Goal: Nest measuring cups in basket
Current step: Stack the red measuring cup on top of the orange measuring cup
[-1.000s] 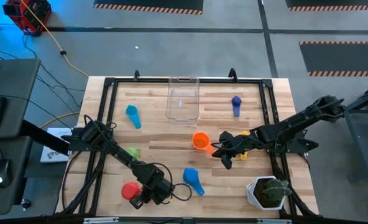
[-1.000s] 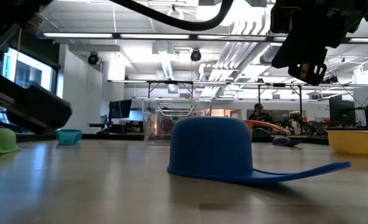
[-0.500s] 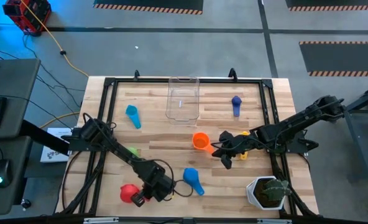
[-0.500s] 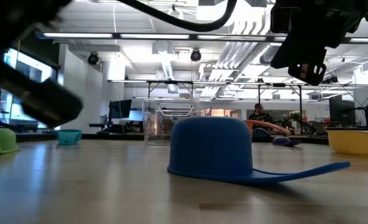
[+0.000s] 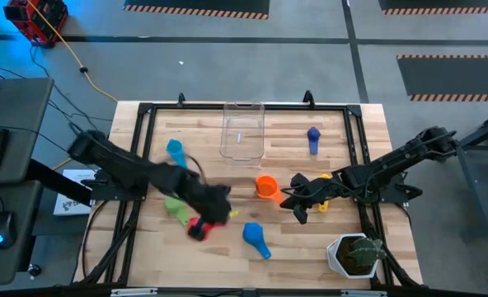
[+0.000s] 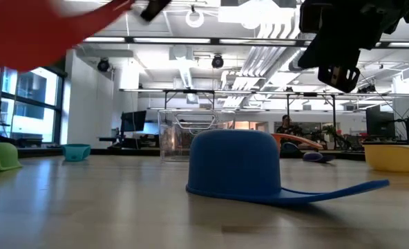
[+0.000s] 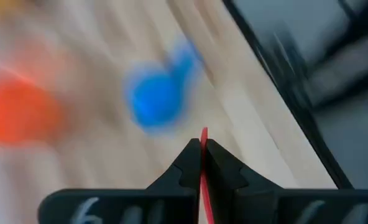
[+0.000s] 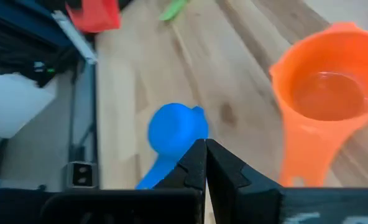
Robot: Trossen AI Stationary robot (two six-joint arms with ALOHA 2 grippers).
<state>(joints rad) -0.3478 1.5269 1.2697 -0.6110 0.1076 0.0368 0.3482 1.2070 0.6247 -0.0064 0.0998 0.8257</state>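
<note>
No brand, label or writing can be read.

The left gripper (image 5: 201, 228) pinches the red cup (image 5: 196, 228) by its thin handle, its fingers (image 7: 187, 167) clenched on the red strip. Half a second ago it held that cup near the table's front left edge; the arm has since swung inward and lifted, so the cup now shows as a red blur at the top of the low view (image 6: 39, 34). The green cup (image 5: 176, 207) lies just behind the gripper, the light blue cup (image 5: 175, 152) farther back, the blue cup (image 5: 255, 238) close on its right.

The basket (image 5: 242, 129) stands unmoved at the back centre.

The right gripper (image 5: 296, 201) hovers, fingers pressed together and holding nothing, as before. The orange cup (image 5: 266, 187) sits just left of it, the yellow cup (image 5: 323, 204) just right of it, and the purple-blue cup (image 5: 313, 138) well beyond.
</note>
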